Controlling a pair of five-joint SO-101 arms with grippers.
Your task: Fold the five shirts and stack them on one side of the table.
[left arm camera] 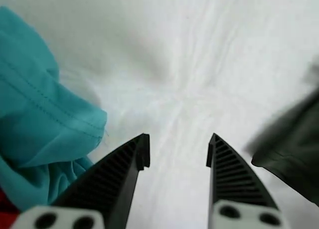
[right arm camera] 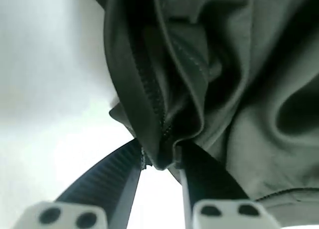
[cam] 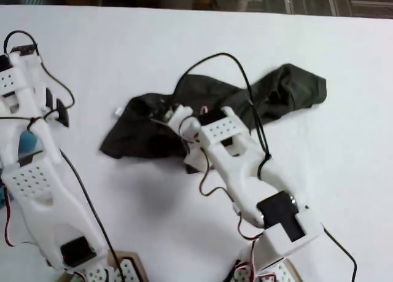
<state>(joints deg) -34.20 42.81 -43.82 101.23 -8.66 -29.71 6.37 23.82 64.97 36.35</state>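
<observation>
A dark shirt [cam: 273,91] lies crumpled near the middle of the white tabletop [cam: 184,42] in the high view. It is strung out from about 8 o'clock to 2 o'clock, with one bunched end toward the far right.

The right claw [right arm camera: 160,156] is clamped on a thick fold of this shirt, and several layers and a stitched seam are pinched between the tips. In the high view that claw [cam: 175,115] sits on the shirt's 9 o'clock half. The left claw [left arm camera: 177,149] stands apart and holds nothing. It hangs over bare tabletop between a teal shirt [left arm camera: 45,104] and the edge of the dark one. From above, a teal patch [cam: 27,144] shows at the table's 9 o'clock edge beside the left arm.

The fabric looks light, thin and limp. It will probably sag and drag rather than keep any shape, and it is not fragile. A pinch on a wad gathers extra layers, so a flat fold likely calls for a hold on a single hem, shoulder or corner. The free claw can take the opposite corner to spread the shirt.
</observation>
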